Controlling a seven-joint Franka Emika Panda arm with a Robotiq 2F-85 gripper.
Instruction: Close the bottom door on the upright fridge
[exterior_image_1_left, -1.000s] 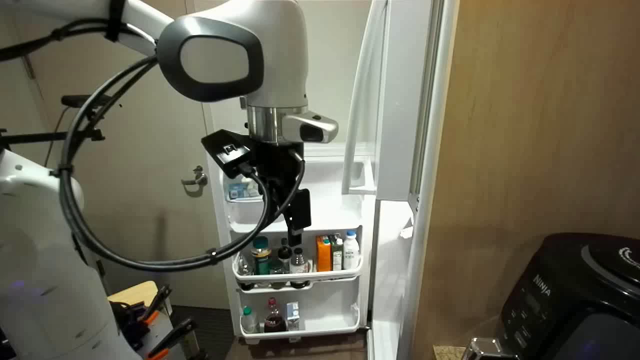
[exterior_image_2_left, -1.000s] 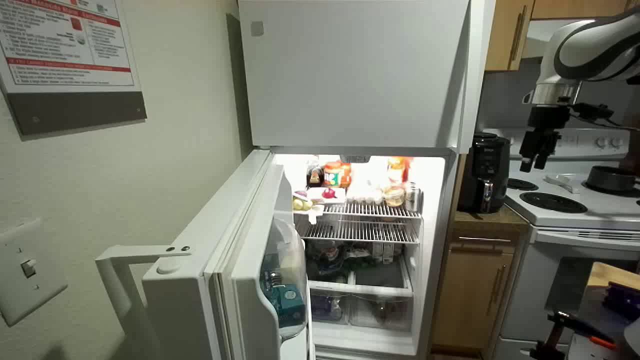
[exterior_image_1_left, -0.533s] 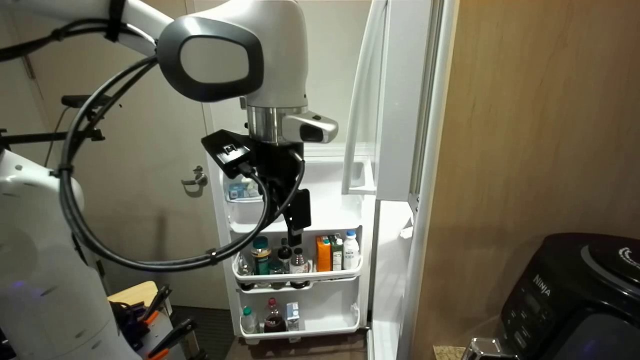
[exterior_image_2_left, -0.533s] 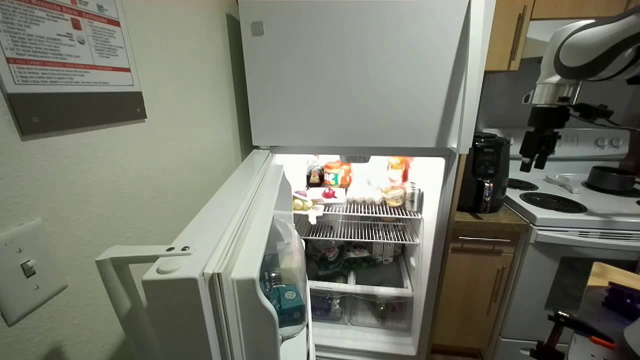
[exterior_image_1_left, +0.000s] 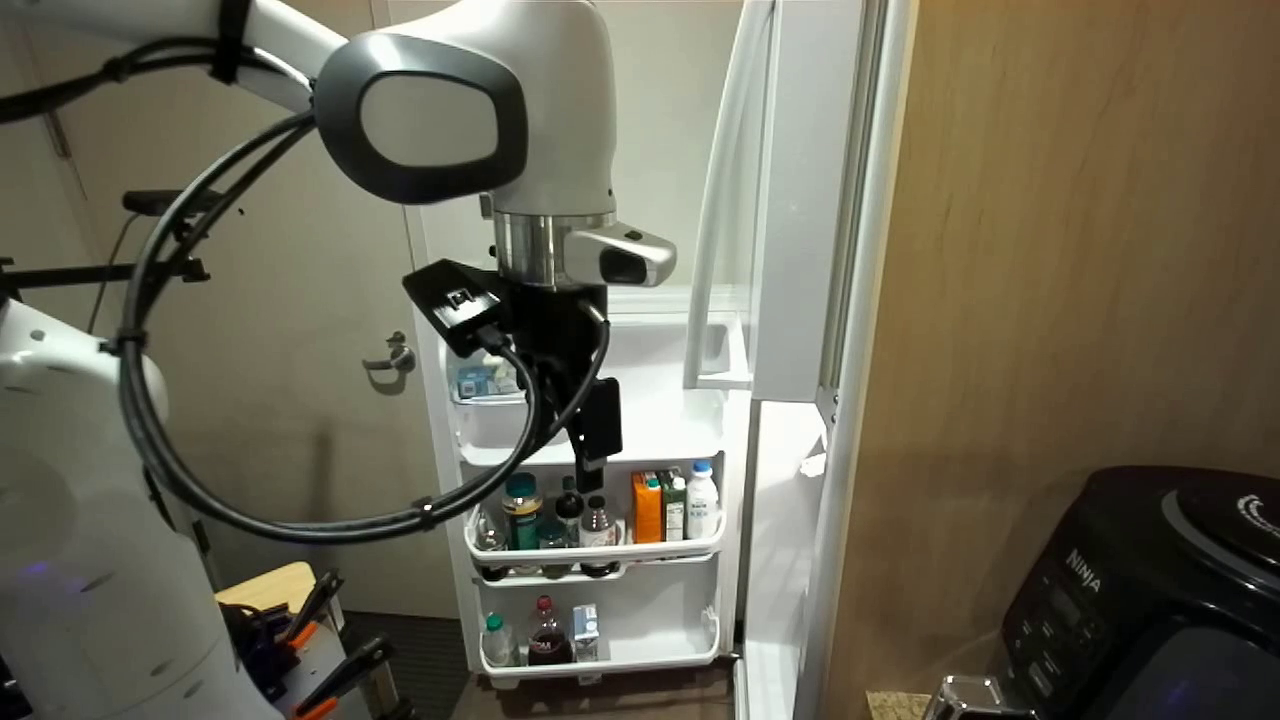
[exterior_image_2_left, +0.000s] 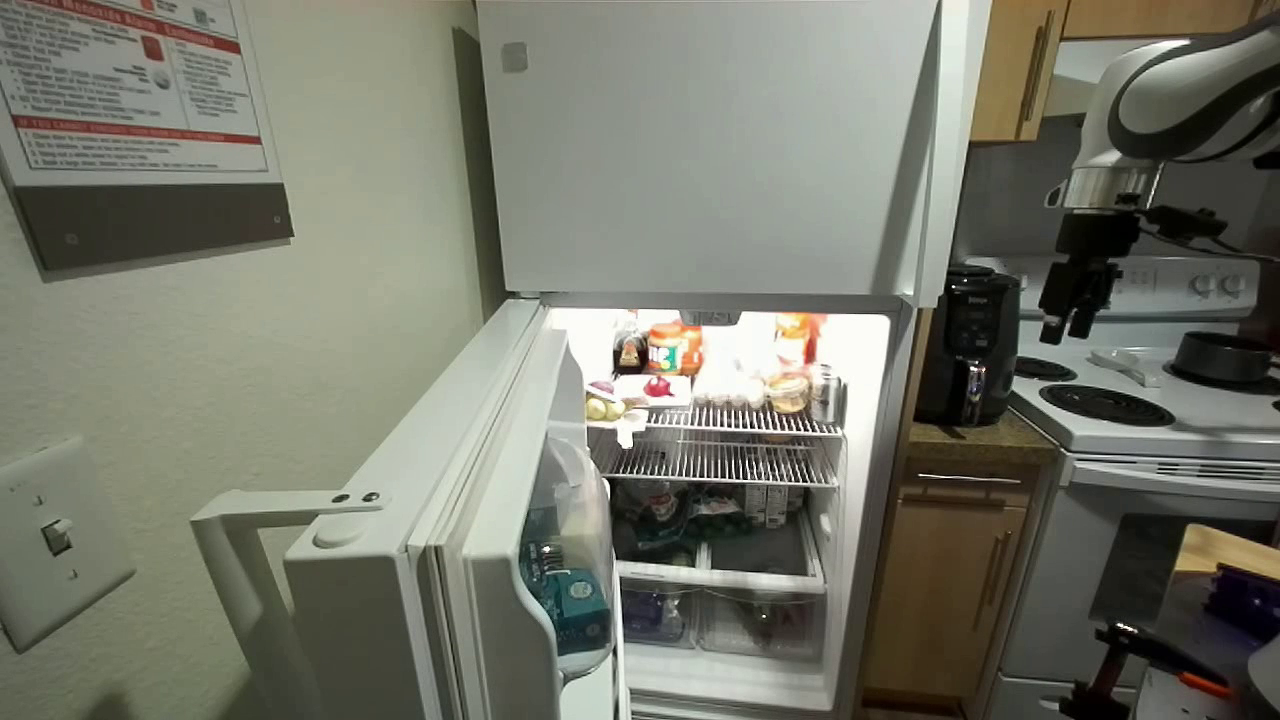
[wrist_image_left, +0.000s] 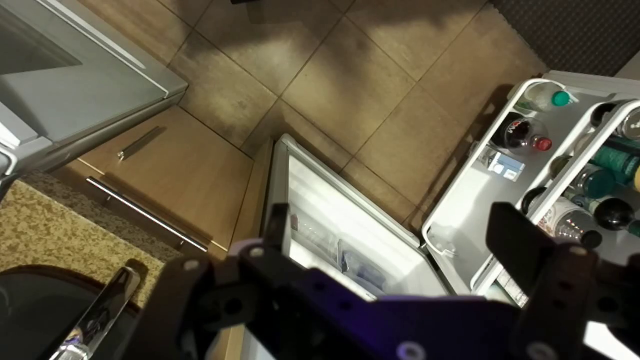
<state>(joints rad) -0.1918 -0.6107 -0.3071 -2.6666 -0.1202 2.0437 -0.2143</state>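
The upright fridge (exterior_image_2_left: 862, 500) is white, with its upper door (exterior_image_2_left: 715, 150) shut. Its bottom door (exterior_image_2_left: 430, 420) stands wide open, swung toward the wall, its long handle (exterior_image_2_left: 235, 580) on the outer side. In an exterior view the door's inner side (exterior_image_1_left: 670, 420) shows racks of bottles and cartons; its outer face is hidden there. My gripper hangs pointing down in both exterior views (exterior_image_1_left: 590, 470) (exterior_image_2_left: 1066, 328), in front of the fridge and apart from the door. In the wrist view the gripper (wrist_image_left: 392, 222) is open and empty, with the door's racks (wrist_image_left: 462, 200) at the right.
A black air fryer (exterior_image_2_left: 968, 345) stands on the counter (exterior_image_2_left: 980, 437) beside the fridge. A stove (exterior_image_2_left: 1110, 420) with a pot (exterior_image_2_left: 1228, 355) is further right. A wall (exterior_image_2_left: 330, 330) stands close behind the open door. Tiled floor (wrist_image_left: 350, 85) lies below. A cart with clamps (exterior_image_1_left: 330, 660) stands near the arm's base.
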